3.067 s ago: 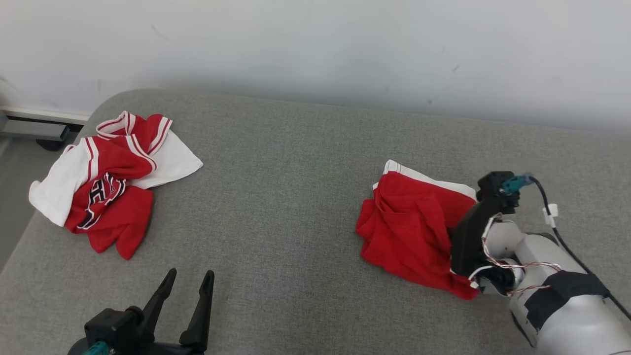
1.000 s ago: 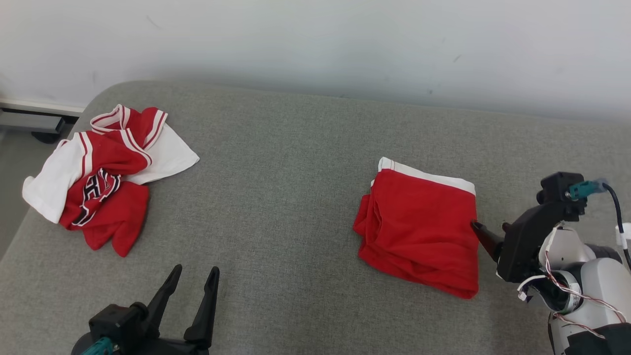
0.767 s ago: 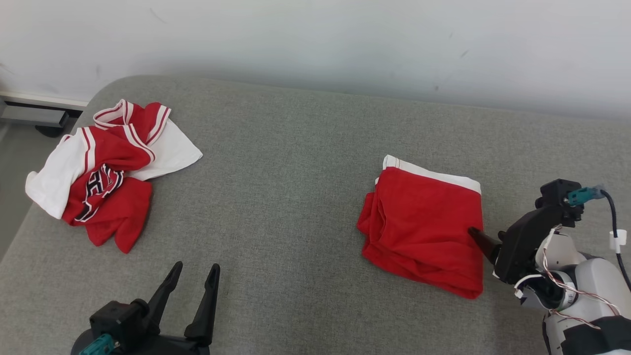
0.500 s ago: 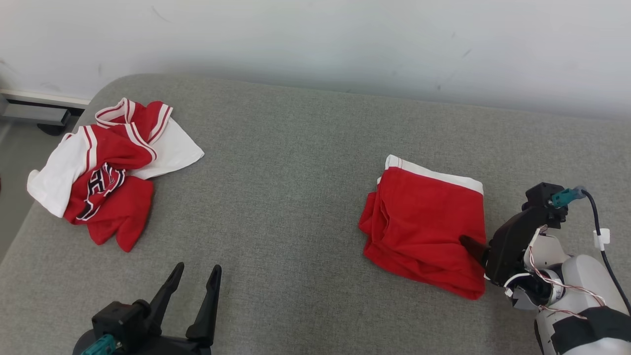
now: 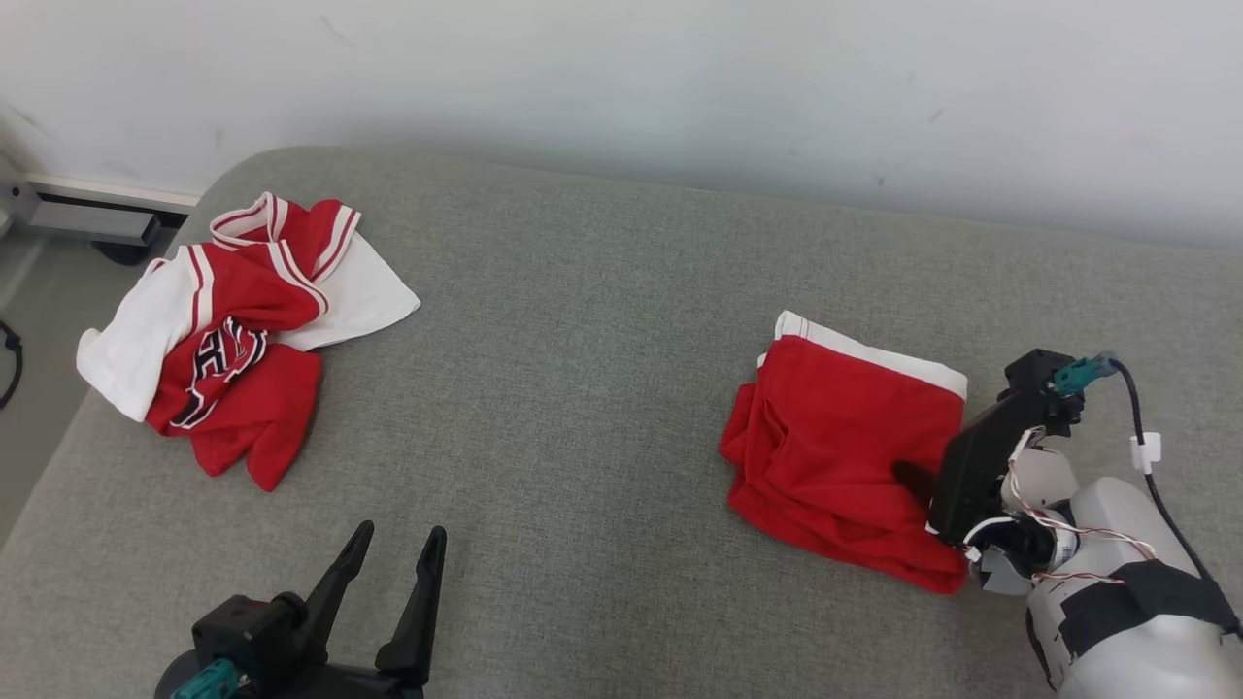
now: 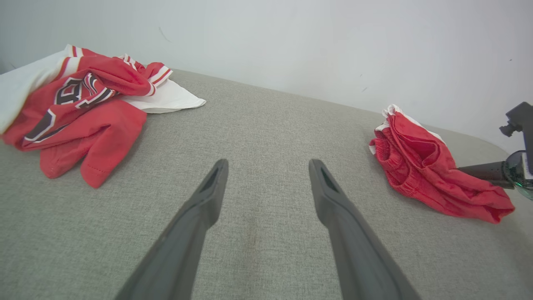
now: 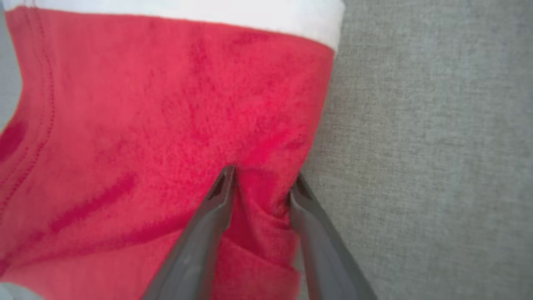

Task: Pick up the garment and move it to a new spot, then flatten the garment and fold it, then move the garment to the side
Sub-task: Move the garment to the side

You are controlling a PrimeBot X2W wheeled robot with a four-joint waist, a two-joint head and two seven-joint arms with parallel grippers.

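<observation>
Whereas a second ago the right gripper (image 7: 261,180) already reached just over the right edge of the folded red garment (image 5: 845,447), it has now moved in slightly further. Its fingers lie on the cloth near the front right corner. In the right wrist view the jaws are set fairly narrow, astride a raised ridge of red fabric. A gap still shows between them, so this looks like closing in, not a firm pinch yet.

The garment itself has not moved. It lies folded on the right part of the grey padded surface (image 5: 583,388), with its white band (image 5: 874,354) toward the wall. The small rightward shift of everything in the head view is the camera, not the things.

The left gripper (image 5: 400,532) stays parked at the near edge, jaws wide, holding nothing. The crumpled red-and-white jersey (image 5: 233,340) is well apart at the far left, untouched.

Judgement: the fold looks done, and this re-approach is the grasp for the last step, moving the garment to the side. Risk: pinching just the top layer would pull the fold open on the drag.
</observation>
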